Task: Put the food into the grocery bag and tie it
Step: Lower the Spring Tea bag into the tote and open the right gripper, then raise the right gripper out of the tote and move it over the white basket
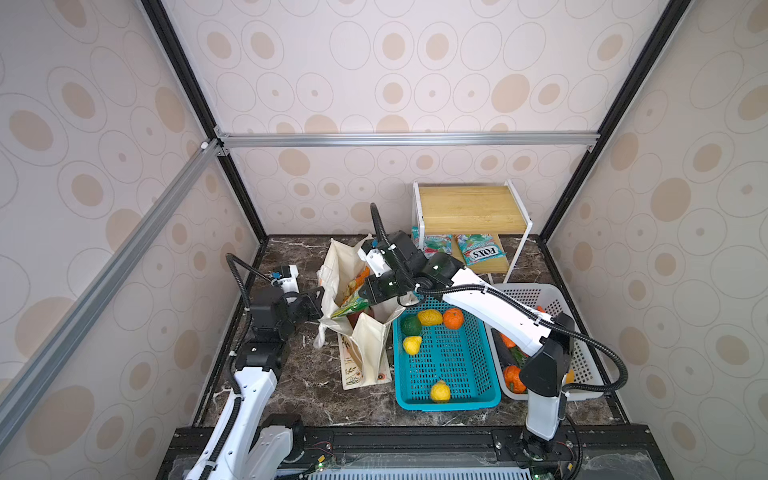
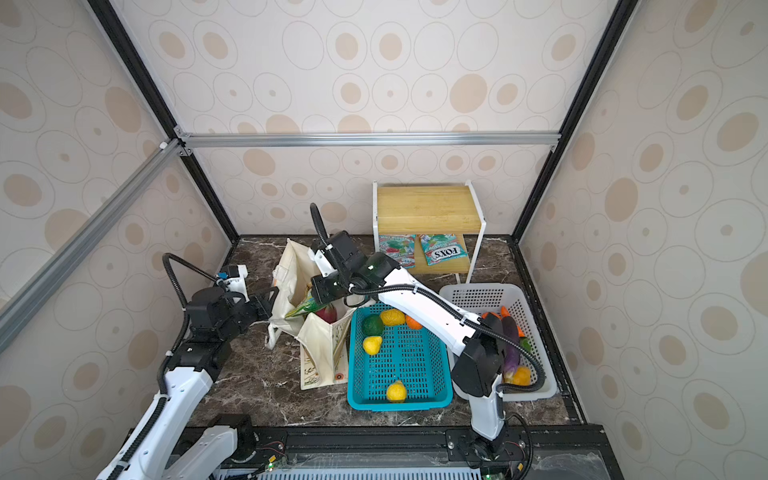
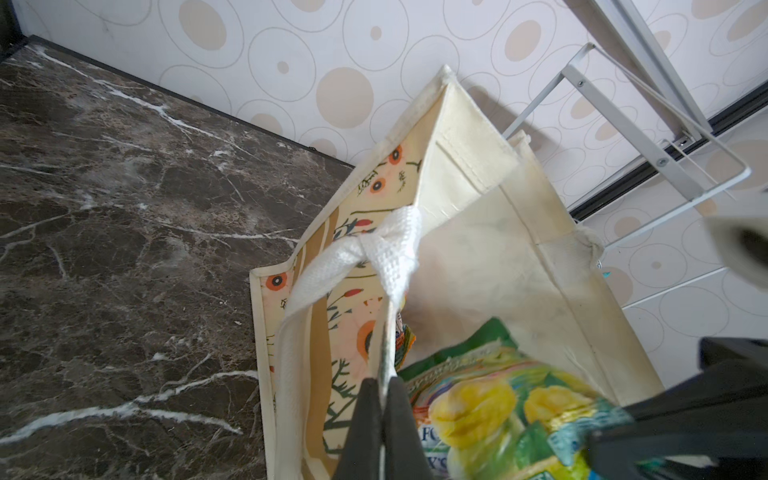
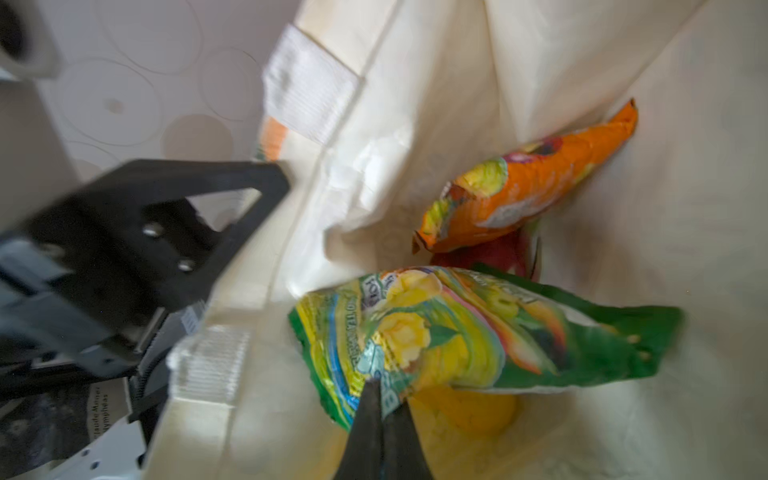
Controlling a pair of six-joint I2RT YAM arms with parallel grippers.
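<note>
Closest to the right wrist camera, the right jaws were pressed together on a corner of the green snack packet (image 4: 478, 332), pinching its glossy edge inside the mouth of the grocery bag (image 4: 415, 124). The packet's long axis ran away from the jaws across the bag's interior, above a yellow fruit (image 4: 469, 409). Beyond it the orange snack packet (image 4: 528, 187) leaned against the inner wall with one end tipped upward, over the dragon fruit (image 4: 498, 253).

In both top views the right arm (image 1: 490, 309) rose from the lower right. Its forearm reached up and left across the grey basket (image 1: 582, 365) and the teal basket (image 1: 449, 405), and its wrist bent down into the bag near frame centre. The left arm (image 1: 253, 386) rose from the lower left with its elbow folded and its wrist pointing right. The left jaws were clamped on the bag's left rim, just beside a white handle (image 3: 332, 266).

The bag stood upright on the dark worktop (image 1: 291, 382), mouth open upward, just beside the teal basket's left side. In its opening the green packet slanted from lower left to upper right.
</note>
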